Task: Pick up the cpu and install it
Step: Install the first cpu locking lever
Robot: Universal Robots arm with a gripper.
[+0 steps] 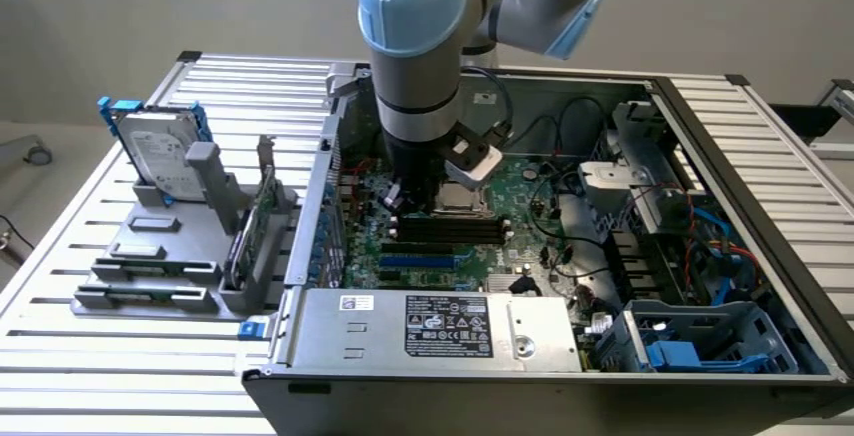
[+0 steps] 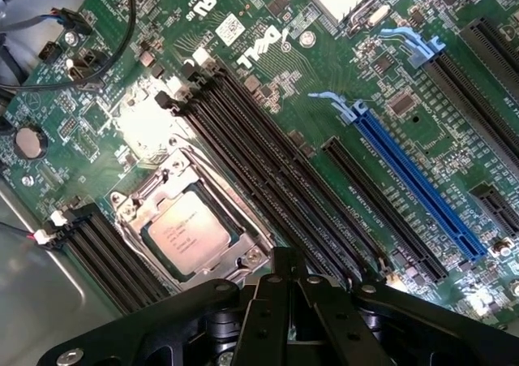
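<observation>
**A:** Start big. What's under you?

**B:** A ribbed metal surface (image 1: 80, 356), pale grey slats running side to side. On it lies an open computer case (image 1: 747, 156), dark sheet-metal walls, lid off. Inside, the green motherboard (image 2: 324, 66), glossy and crowded with small components. Toward the exterior view's left stands a grey plastic rack (image 1: 160, 256) holding an upright silver hard drive (image 1: 158, 161) with blue brackets.

**A:** And on the board itself?

**B:** A long blue expansion slot (image 2: 413, 179), shiny plastic, with black slots beside it. Rows of narrow black memory slots (image 2: 268, 147) run in parallel. Next to them sits the square socket (image 2: 150, 195), a bright stamped-metal frame.

**A:** Where's the cpu?

**B:** The cpu (image 2: 188, 234) lies flat inside that socket frame, a small square with a dull silver-grey metal top and faint printing. It's seated in the motherboard, not in my grip.

**A:** Your tool?

**B:** My tool (image 2: 288, 260) is black, matte, with bolted linkages. Its fingers are pressed fully together and hold nothing. It hangs over the memory slots just beside the socket, and I can't tell whether the tips touch the board.
</observation>
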